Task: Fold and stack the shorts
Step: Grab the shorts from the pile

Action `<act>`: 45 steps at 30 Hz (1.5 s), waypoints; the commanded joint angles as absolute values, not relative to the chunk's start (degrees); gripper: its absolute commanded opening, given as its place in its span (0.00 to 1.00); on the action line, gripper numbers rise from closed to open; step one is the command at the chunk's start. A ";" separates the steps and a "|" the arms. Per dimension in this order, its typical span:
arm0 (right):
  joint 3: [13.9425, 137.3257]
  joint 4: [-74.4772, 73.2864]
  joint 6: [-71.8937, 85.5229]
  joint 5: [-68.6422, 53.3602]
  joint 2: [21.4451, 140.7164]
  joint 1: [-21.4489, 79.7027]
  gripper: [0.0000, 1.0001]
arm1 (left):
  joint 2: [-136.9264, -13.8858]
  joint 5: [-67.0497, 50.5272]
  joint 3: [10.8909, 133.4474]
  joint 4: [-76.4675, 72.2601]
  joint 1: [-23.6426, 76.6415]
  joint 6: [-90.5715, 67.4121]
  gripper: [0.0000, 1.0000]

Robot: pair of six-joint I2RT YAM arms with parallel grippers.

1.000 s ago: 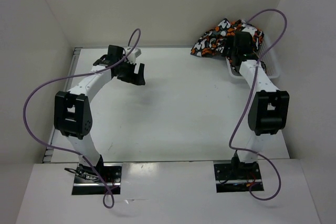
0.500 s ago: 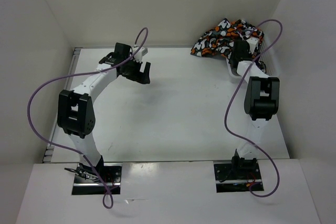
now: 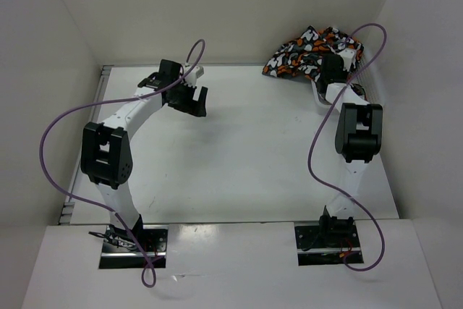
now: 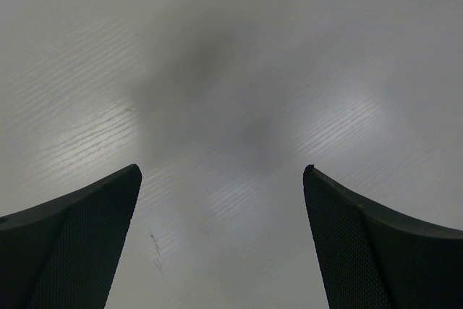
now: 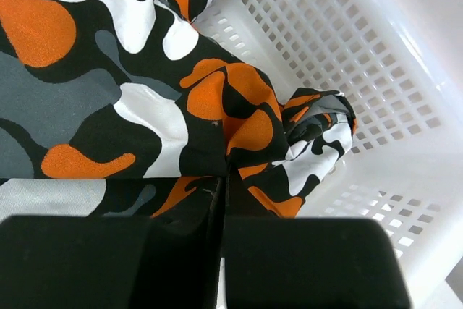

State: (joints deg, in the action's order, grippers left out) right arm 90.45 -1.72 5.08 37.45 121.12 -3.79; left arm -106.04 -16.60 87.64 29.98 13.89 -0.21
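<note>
Shorts (image 5: 145,99) lie bunched in basket (image 5: 347,41) — right gripper (image 5: 221,177) pinches fold of them. Left gripper (image 4: 222,171) wide open over table (image 4: 239,48).

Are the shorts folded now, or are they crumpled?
Crumpled, not folded. The shorts lie as an uneven, wrinkled heap in the white mesh basket, with bunched cloth near its wall.

White table (image 3: 246,150), plain white walls (image 3: 217,5) on three sides.
</note>
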 commanded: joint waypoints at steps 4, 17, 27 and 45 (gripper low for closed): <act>92.20 -2.55 7.38 37.62 116.02 -2.91 0.00 | -106.17 -17.58 90.53 30.06 13.71 0.00 0.99; 89.48 -4.39 9.05 41.31 106.44 1.84 0.00 | -103.71 -19.95 92.37 30.06 13.71 0.00 0.99; 87.45 -2.29 6.77 41.84 98.88 7.21 0.00 | -100.81 -20.04 94.75 29.53 13.71 0.00 0.99; 99.90 -5.61 -9.14 9.36 84.99 10.20 0.00 | -98.61 -23.29 96.68 27.33 13.71 0.00 0.99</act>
